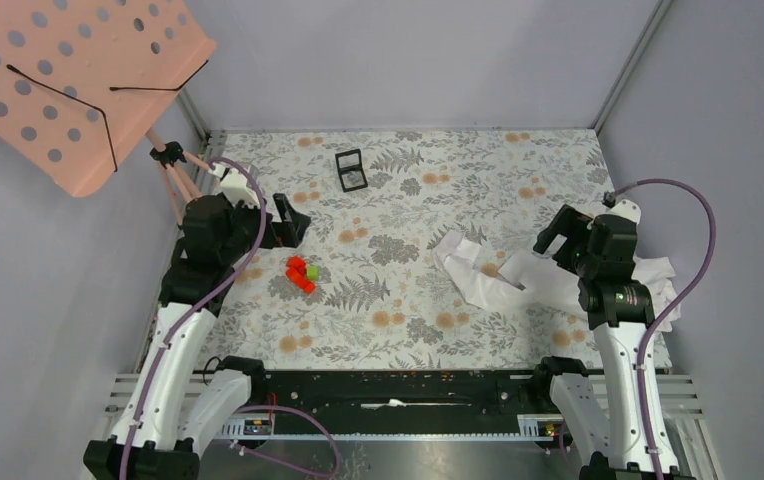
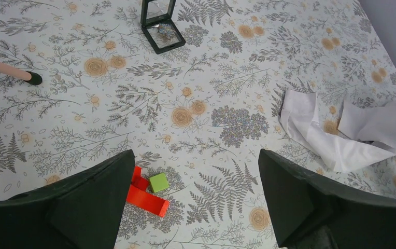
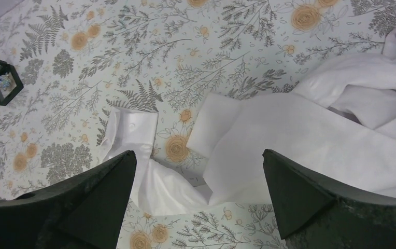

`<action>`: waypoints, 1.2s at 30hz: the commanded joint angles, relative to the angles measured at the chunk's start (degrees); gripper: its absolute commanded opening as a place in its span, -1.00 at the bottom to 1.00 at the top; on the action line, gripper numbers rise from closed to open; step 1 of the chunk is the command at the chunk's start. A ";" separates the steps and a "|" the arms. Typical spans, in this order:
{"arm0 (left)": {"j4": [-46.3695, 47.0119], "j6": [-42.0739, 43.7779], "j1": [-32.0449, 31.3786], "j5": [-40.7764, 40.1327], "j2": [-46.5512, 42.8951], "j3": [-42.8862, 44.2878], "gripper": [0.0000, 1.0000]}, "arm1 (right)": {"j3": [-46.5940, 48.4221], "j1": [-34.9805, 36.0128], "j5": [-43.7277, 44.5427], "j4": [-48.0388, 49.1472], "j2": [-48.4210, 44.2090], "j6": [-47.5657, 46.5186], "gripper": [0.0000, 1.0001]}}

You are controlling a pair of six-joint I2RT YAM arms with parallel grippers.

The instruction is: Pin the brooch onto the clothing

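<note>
Brooch: a small, pale, glinting piece lying inside the black square case. In the right wrist view it is a blue-grey speck in the same case. Its outline is too small to make out.
Case: open on the table at about 11 o'clock from the table's middle in the top view, well apart from both arms.
Clothing: a white shirt, crumpled and folded over itself, at about 3 to 4 o'clock on the table. Nothing is pinned on the fabric that shows. One creased flap reaches toward the table's middle.
Right gripper: jaws spread wide and holding nothing, poised above the shirt, whose folds fill the gap between the fingers. In the top view it is at the shirt's 12 o'clock edge.
Left gripper: jaws also spread wide and empty, above bare cloth at about 9 o'clock on the table.
Blocks: red pieces and one green one, clustered at 6 o'clock from the left gripper.
Table: covered by a floral cloth of ferns and orange blooms.
Pink board: perforated, on a stand at 10 o'clock, beyond the left arm.
</note>
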 commanded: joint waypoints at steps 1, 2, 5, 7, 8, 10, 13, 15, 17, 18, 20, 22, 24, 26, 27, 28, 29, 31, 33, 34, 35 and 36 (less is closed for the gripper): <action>2.69 -2.25 0.32 -0.17 1.96 1.57 0.98 | 3.54 -0.19 4.41 -3.41 -0.10 0.84 0.99; 1.79 -2.29 0.32 0.07 3.19 2.10 0.97 | 3.69 -0.19 4.40 -4.20 -0.22 0.87 0.99; -1.98 -1.03 0.32 1.32 6.47 4.26 0.97 | 3.88 -0.19 4.19 -6.55 -0.59 1.31 0.99; -1.89 0.57 0.32 2.64 6.37 3.77 0.98 | 3.64 -0.19 5.01 -7.93 -0.71 2.05 0.99; -1.45 1.02 0.26 2.89 6.03 3.17 0.97 | 3.26 -0.19 5.55 -8.49 -0.71 2.56 0.99; -1.14 1.85 0.11 3.54 5.43 2.59 0.98 | 2.45 -0.19 6.13 -9.96 -0.71 4.82 0.99; -0.71 3.37 -0.86 5.58 4.68 2.17 0.97 | 0.95 -0.28 6.15 -12.61 -0.94 7.39 0.99; 0.20 4.52 -2.01 6.81 4.04 1.68 0.98 | 0.43 -0.55 7.83 -14.89 -1.30 8.91 0.99; 1.10 5.14 -2.78 7.97 3.62 1.28 0.98 | 0.14 -1.42 10.75 -17.49 -1.48 10.36 0.99; 1.49 5.23 -2.96 8.53 3.41 1.03 0.97 | -0.19 -2.12 12.81 -18.39 -1.50 11.01 0.99; 2.45 5.03 -3.02 8.93 3.02 0.34 0.98 | -0.72 -4.32 15.51 -20.03 -1.71 12.36 0.99; 2.73 4.78 -2.97 8.95 2.97 -0.12 0.98 | -1.57 -7.56 16.91 -20.33 -2.17 13.09 0.99; 2.86 4.86 -3.01 8.77 3.13 -0.43 0.98 | -2.60 -11.50 17.16 -20.28 -2.63 13.77 0.99; 2.91 4.87 -3.00 8.33 3.52 -0.53 0.98 | -3.93 -15.44 16.77 -19.90 -2.39 14.52 0.99; 2.91 4.91 -3.02 8.03 3.67 -0.55 0.98 | -4.52 -17.79 16.03 -19.47 -1.94 14.61 0.99; 2.85 5.07 -3.02 7.73 3.76 -0.55 0.98 | -5.17 -19.30 14.70 -18.86 -1.20 14.57 0.99; 2.84 5.31 -3.08 7.06 3.92 -0.63 0.98 | -5.60 -20.47 13.14 -18.08 -0.20 14.60 0.99; 2.56 6.04 -3.15 5.70 4.24 -0.56 0.98 | -6.39 -22.23 9.57 -16.38 2.44 15.38 0.99; 2.15 6.54 -3.18 4.48 4.66 -0.39 0.98 | -7.41 -22.59 6.19 -13.52 5.04 16.26 0.93; 2.01 6.76 -3.27 4.14 4.80 -0.24 0.98 | -7.82 -22.60 4.58 -12.22 6.29 16.79 0.90; 1.91 6.98 -3.30 3.87 4.97 -0.14 0.98 | -8.28 -22.56 2.63 -10.87 8.08 17.10 0.86; 1.87 7.12 -3.41 3.70 5.10 -0.12 0.98 | -8.71 -22.54 1.71 -9.74 9.41 17.55 0.84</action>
